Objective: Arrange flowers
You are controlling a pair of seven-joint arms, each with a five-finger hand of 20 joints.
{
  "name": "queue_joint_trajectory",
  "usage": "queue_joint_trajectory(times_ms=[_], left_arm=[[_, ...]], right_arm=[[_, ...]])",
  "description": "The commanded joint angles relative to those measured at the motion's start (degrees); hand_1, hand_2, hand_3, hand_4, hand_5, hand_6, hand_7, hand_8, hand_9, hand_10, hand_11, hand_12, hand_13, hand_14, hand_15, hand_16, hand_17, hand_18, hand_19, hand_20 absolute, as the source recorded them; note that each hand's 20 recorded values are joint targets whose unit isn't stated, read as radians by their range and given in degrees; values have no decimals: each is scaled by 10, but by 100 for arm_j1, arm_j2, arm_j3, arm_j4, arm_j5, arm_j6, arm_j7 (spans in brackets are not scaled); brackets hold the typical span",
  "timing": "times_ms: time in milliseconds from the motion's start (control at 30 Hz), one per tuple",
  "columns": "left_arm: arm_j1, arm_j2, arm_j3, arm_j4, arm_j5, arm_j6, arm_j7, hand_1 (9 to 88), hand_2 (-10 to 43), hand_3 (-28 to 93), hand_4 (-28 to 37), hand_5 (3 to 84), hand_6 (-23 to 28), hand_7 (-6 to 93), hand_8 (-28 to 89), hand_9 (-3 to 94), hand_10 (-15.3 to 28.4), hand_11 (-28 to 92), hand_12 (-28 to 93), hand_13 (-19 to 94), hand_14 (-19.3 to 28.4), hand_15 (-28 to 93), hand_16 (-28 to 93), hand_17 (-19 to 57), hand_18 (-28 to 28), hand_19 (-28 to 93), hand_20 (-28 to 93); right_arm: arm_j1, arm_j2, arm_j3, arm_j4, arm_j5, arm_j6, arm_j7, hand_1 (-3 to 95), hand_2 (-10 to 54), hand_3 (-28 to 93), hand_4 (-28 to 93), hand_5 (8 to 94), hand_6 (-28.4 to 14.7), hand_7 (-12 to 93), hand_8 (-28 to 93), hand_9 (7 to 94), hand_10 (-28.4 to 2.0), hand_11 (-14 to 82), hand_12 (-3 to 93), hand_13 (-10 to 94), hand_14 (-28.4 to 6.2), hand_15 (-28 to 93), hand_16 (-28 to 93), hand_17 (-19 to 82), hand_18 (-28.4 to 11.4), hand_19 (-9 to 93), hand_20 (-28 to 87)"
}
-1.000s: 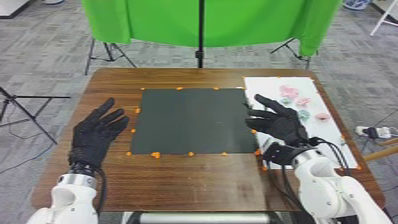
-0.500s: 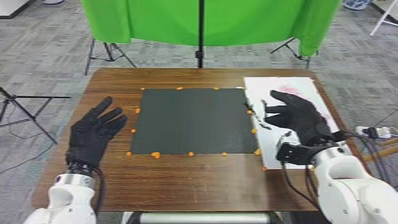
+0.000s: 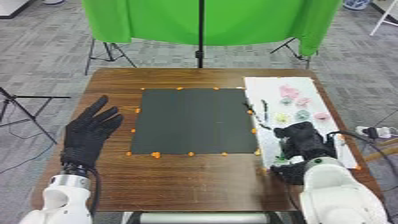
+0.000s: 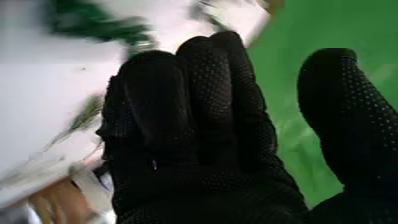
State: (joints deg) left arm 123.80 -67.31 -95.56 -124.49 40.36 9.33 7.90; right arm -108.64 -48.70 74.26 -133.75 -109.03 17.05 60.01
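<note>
A bright green cloth (image 3: 142, 21) hangs beyond the brown wooden worktop (image 3: 195, 182), where a dark square mat (image 3: 193, 121) lies. In the head view, reckoning from the mat's centre, the loose heads, pink ruffled flowers (image 3: 290, 92), sit at two o'clock on a long white sheet (image 3: 269, 86); a small pale-yellow flower (image 3: 282, 118) and thin dark twigs (image 3: 264, 112) are near three. The black-gloved right hand (image 3: 305, 139) is at four, the black-gloved left hand (image 3: 89, 131) at nine, its fingers loosely extended.

From the right wrist view, I see the right hand's fingers curled closed, thumb well apart, nothing held that I can make out. Dark green frilly foliage (image 4: 99, 26) and a wispy grey-green sprig (image 4: 87, 114) lie on the white. I'd choose one stem, pinch below its leaves, and lift gently so neighbours don't drag and petals aren't crushed.
</note>
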Motion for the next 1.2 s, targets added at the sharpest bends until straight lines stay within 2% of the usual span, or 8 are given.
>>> queue_joint_trajectory(times_ms=[33, 300, 633, 667, 700, 767, 1033, 1200], left_arm=[[39, -37, -25, -15, 13, 7, -41, 257, 100, 774, -246, 407, 81, 98, -92, 377, 193, 252, 104, 269, 270, 547, -92, -87, 257, 569, 102], [44, -37, -23, -24, 9, 28, -61, 257, 100, 773, -246, 409, 83, 102, -92, 377, 194, 258, 105, 269, 269, 548, -93, -87, 257, 569, 101], [30, -22, 2, -21, 0, 32, -61, 257, 100, 772, -245, 409, 85, 102, -93, 376, 195, 260, 104, 270, 269, 550, -94, -87, 257, 570, 100], [37, 7, 20, -27, -10, 59, -10, 257, 100, 772, -245, 409, 85, 102, -93, 376, 195, 260, 104, 270, 268, 550, -94, -87, 257, 571, 100], [13, -13, 26, -14, 4, 35, -57, 257, 100, 772, -245, 409, 85, 103, -92, 376, 195, 260, 104, 270, 268, 549, -94, -87, 257, 570, 100], [5, -3, 40, -7, -5, 29, -52, 257, 100, 772, -245, 409, 85, 103, -92, 376, 195, 261, 105, 270, 268, 550, -94, -87, 257, 571, 100], [56, 1, 6, -26, -4, 79, -46, 257, 100, 773, -245, 409, 85, 103, -93, 375, 196, 262, 104, 269, 268, 551, -94, -87, 257, 571, 99], [12, -4, 28, -7, 3, 42, -73, 257, 100, 772, -244, 408, 85, 104, -93, 375, 198, 263, 103, 270, 268, 552, -95, -87, 257, 571, 98]], right_arm=[[315, -102, -546, 337, -2847, -1130, 1258, 310, -28, 763, -217, 652, -74, 279, -142, 716, -174, 581, 207, 730, -132, 743, 139, 352, -279, 927, 187], [429, -142, -737, 561, -2997, -1684, 1407, 330, -48, 747, -212, 655, -82, 270, -135, 719, -183, 576, 209, 738, -132, 740, 143, 369, -283, 932, 184], [697, -239, -1119, 991, -2968, -2051, 1393, 331, -58, 735, -215, 655, -88, 273, -128, 714, -187, 573, 211, 737, -133, 736, 143, 370, -284, 932, 181], [769, -274, -1155, 1049, -2938, -2171, 1353, 331, -59, 734, -215, 655, -89, 274, -128, 714, -187, 573, 211, 737, -133, 736, 142, 371, -284, 932, 180], [805, -267, -1211, 1074, -2909, -2170, 1369, 331, -59, 733, -215, 654, -89, 277, -127, 713, -187, 573, 211, 737, -134, 737, 142, 371, -284, 932, 180], [953, -254, -1407, 1244, -2989, -2159, 1340, 330, -61, 730, -216, 654, -88, 278, -126, 710, -190, 574, 211, 736, -134, 737, 142, 370, -284, 932, 179], [1280, -395, -1946, 1615, -2912, -2751, 1249, 329, -65, 725, -217, 659, -89, 295, -127, 706, -190, 576, 210, 733, -134, 738, 141, 368, -284, 932, 174], [1565, -502, -2376, 1973, -2938, -3088, 1249, 371, -87, 739, -216, 669, -82, 332, -135, 713, -184, 583, 210, 740, -128, 743, 140, 377, -284, 932, 183]])
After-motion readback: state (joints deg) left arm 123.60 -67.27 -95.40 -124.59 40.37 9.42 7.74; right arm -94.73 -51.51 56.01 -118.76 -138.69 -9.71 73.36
